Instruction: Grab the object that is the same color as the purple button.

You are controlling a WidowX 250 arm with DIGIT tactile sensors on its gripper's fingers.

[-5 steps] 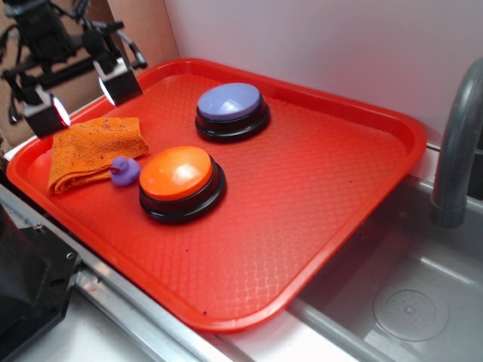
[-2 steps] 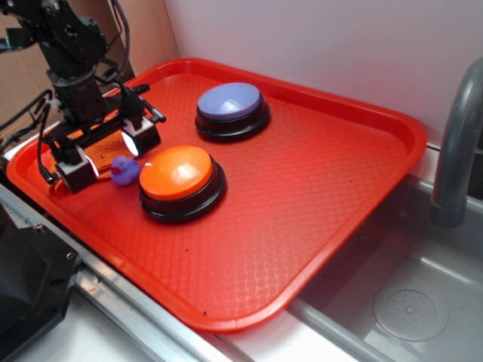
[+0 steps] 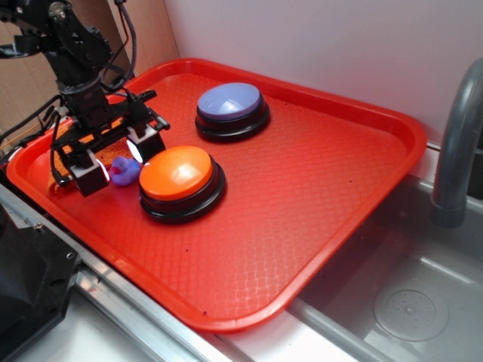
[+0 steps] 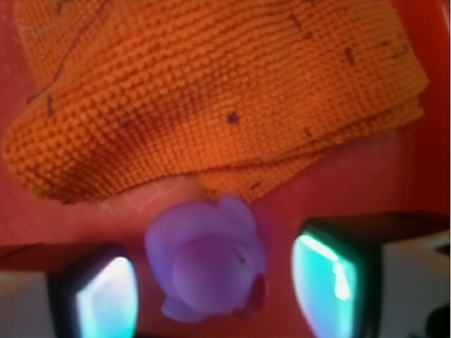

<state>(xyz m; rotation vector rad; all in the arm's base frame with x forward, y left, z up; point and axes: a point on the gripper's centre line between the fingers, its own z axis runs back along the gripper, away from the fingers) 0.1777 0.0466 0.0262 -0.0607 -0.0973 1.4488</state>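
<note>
- The tool (image 3: 115, 161) is reaching down at the left end of the red tray (image 3: 317, 188), its two fingers spread wide and straddling the tiny purple duck (image 3: 124, 170).
- In the wrist view the duck (image 4: 206, 259) is sitting in the gap between the fingers (image 4: 106, 299), with red tray showing on either side of it — neither pad is touching it, so the tool is gripping nothing.
- The duck is lying slightly nearer the left-hand pad of that view than the other one, and its rounded head is facing up toward the camera.
- Just beyond the duck, the orange cloth (image 4: 211, 91) is lying folded on the tray; its near edge is coming right up to the duck's body, and whether the two are touching is hard to tell.
- In the exterior view the duck is resting just beside the orange button (image 3: 181, 181), on its left, with the tool's nearer finger standing close to that button's black base.
- The purple button (image 3: 232, 111) is sitting farther back on the tray, well apart from the tool.
- The tray is lying beside a steel sink (image 3: 407, 302) — a grey faucet (image 3: 456, 151) is rising at the right.
</note>
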